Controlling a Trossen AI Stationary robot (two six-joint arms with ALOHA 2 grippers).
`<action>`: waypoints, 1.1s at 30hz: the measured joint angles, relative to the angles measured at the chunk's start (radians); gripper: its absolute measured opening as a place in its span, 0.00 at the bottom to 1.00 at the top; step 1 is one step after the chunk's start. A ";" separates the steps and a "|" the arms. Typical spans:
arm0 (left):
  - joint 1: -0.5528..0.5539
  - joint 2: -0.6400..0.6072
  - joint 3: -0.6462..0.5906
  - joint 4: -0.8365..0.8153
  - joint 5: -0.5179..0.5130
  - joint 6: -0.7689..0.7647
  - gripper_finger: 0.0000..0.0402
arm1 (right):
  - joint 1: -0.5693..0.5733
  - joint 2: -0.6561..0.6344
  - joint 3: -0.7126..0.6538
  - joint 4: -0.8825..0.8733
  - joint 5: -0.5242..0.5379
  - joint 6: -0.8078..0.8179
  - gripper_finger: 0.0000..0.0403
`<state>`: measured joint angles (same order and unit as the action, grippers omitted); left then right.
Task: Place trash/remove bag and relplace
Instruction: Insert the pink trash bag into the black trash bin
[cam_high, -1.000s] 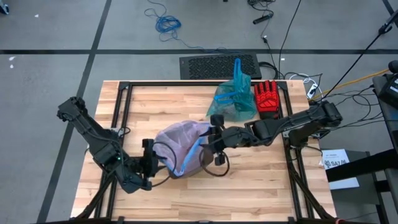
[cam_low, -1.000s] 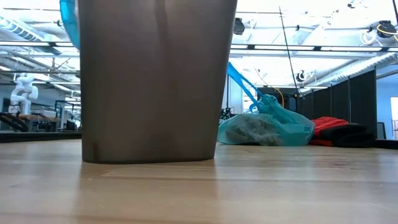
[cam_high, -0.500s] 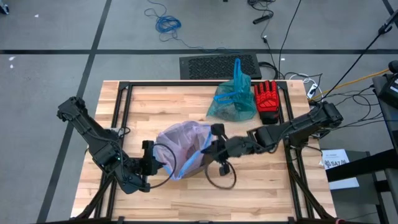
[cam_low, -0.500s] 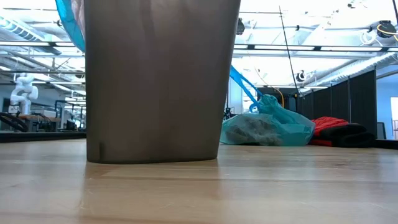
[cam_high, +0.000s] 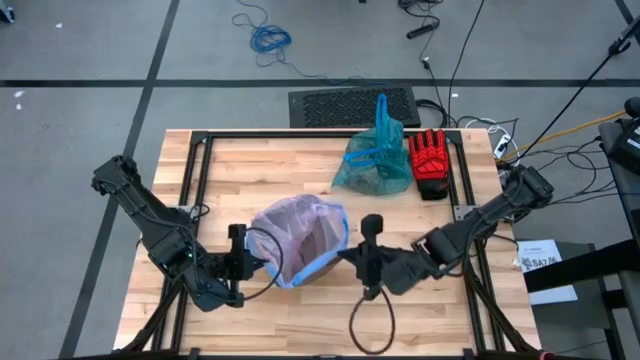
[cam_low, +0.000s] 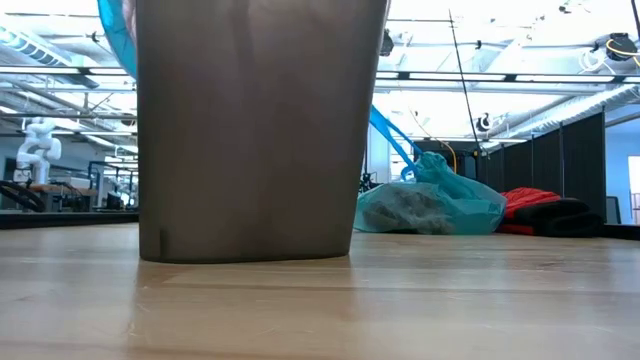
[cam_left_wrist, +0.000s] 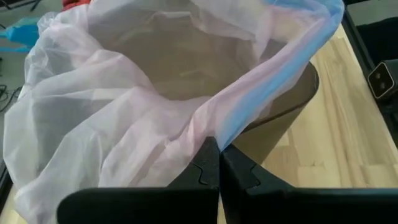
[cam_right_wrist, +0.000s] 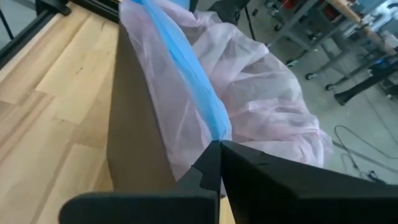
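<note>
A grey-brown bin (cam_low: 255, 130) stands mid-table, lined with a pale pink translucent bag (cam_high: 295, 235) that has a blue edge. My left gripper (cam_high: 258, 264) is at the bin's near-left side, shut on that edge. My right gripper (cam_high: 347, 256) is at the bin's near-right side, also shut on the edge. The teal-green bag (cam_high: 375, 160) lies on the table behind the bin, its handle loops up. Dark wads of trash (cam_low: 405, 210) show through its wall. My left gripper pinches the pink bag's blue edge (cam_left_wrist: 233, 127) between its two fingers, slanting down from the bin's near-left side. The edge runs from the fingers up over the bin's rim, and the bag lines the bin. My right gripper pinches the same blue edge (cam_right_wrist: 214, 127) on the bin's opposite side, coming in slanting down from the near right. The film above the fingers drapes over the bin's outer wall (cam_right_wrist: 134, 124).
A red glove (cam_high: 430, 160) lies right of the teal-green bag at the far right. A black frame rail (cam_high: 195, 190) runs along the table's sides. Loose cable loops (cam_high: 370, 320) hang below my right arm over the bare near boards.
My right gripper has swung from the bin's right side toward the table's near edge, drawing the blue edge with it. The pink bag, which lay domed over the bin, now stands open with its blue edge around the rim.
</note>
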<state>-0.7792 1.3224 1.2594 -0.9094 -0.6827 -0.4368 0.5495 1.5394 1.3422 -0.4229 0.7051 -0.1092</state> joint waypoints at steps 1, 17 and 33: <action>0.000 0.001 0.000 0.001 -0.001 -0.001 0.00 | 0.011 0.000 0.000 0.000 0.011 0.001 0.00; -0.014 0.096 0.061 -0.007 -0.026 0.029 0.00 | 0.079 0.016 0.000 -0.024 0.052 0.150 0.00; -0.082 0.233 0.117 -0.025 -0.091 -0.033 0.00 | 0.117 0.128 -0.001 -0.027 0.142 0.156 0.00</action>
<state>-0.8608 1.5556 1.3762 -0.9346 -0.7733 -0.4701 0.6667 1.6679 1.3415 -0.4496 0.8466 0.0464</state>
